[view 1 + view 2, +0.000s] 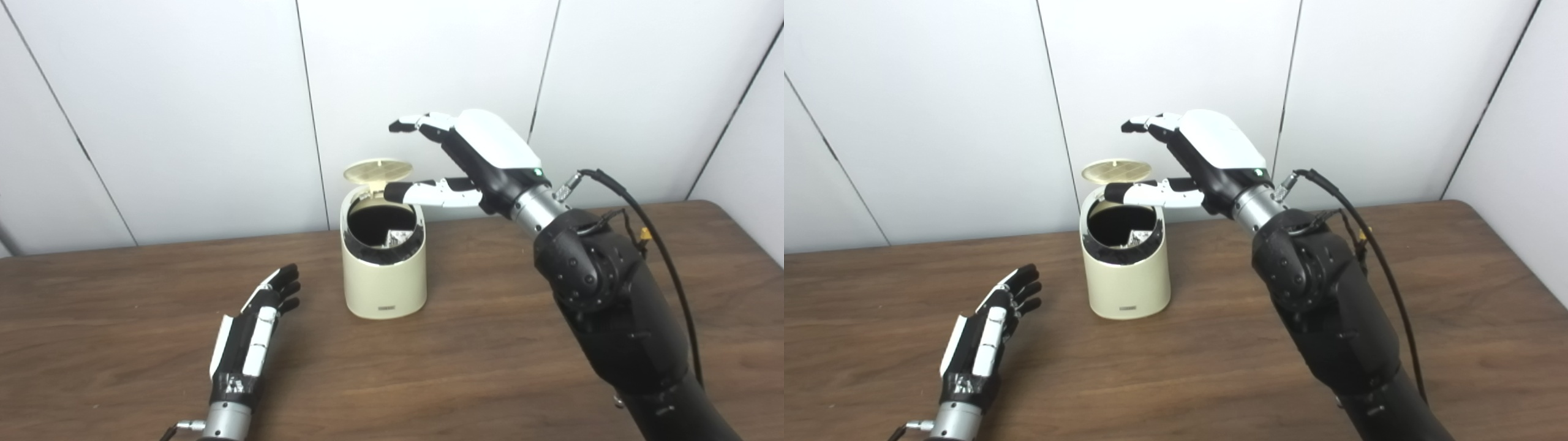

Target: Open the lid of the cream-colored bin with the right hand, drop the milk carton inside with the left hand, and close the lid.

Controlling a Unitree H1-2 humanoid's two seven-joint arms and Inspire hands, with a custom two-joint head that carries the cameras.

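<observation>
Bin (383,278) small front label unreadable; lid (378,171) up; milk carton (399,237) inside.

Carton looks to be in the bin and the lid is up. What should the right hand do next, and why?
Probably bring the right hand down onto the raised lid to close it: the milk carton shows inside the bin, and the left hand is empty.

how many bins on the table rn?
1. The cream bin stands mid-table, lid up, between the left robot hand and right robot hand.
</observation>
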